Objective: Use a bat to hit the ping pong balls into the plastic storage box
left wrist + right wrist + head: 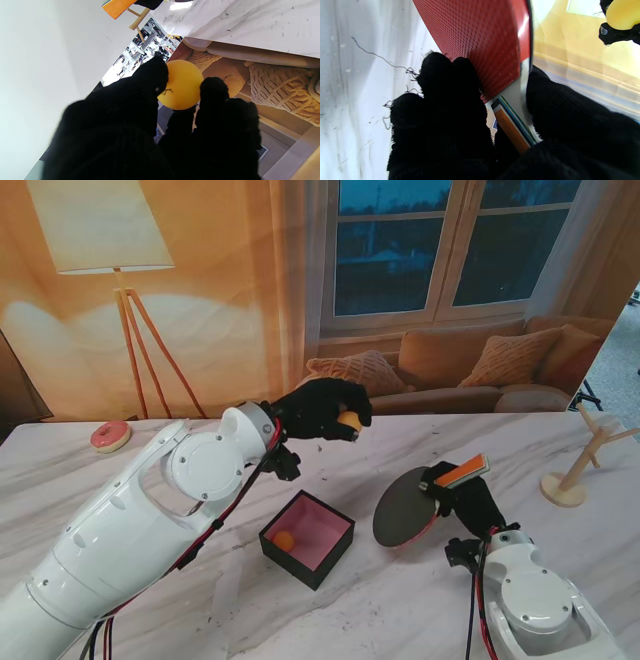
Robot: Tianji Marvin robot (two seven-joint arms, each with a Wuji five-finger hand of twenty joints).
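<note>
My black-gloved left hand is raised above the table's far middle, shut on an orange ping pong ball; the left wrist view shows the ball pinched between fingertips. My right hand is shut on the bat, its dark face tilted toward the box and its orange handle sticking up. The right wrist view shows the bat's red pimpled face and the handle. The black box with pink inside sits between the arms, with a second orange ball in it.
A pink doughnut lies at the table's far left. A wooden stand is at the far right. My left arm's white shell covers much of the left side of the marble table.
</note>
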